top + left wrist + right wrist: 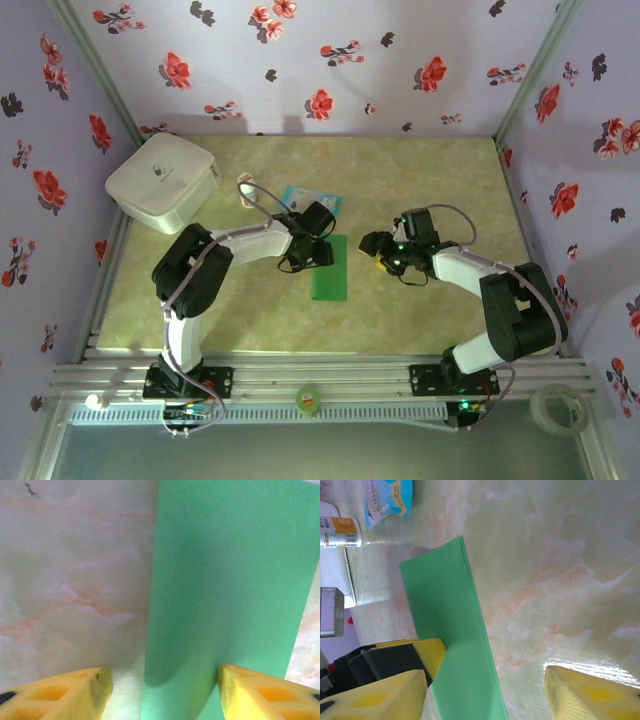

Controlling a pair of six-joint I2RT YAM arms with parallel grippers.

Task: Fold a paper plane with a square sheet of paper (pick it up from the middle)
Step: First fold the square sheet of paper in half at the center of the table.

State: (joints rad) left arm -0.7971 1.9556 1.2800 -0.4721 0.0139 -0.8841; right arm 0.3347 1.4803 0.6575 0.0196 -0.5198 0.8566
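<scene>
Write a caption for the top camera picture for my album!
Teamwork: the left gripper and right gripper poised at the green paper on a marbled table.

With the green paper (329,272) as dial centre, the surface (440,180) lies bare around 1 o'clock and on the near side at 6 o'clock, between the two arms. The left gripper (316,257) sits over the paper's 11 o'clock corner and the right gripper (377,252) just beside its 2 o'clock edge, with a narrow gap between them. A blue-and-white packet (312,200) lies near at 12 o'clock, a small bottle (247,190) at 11 and a white box (162,180) at 10.
</scene>
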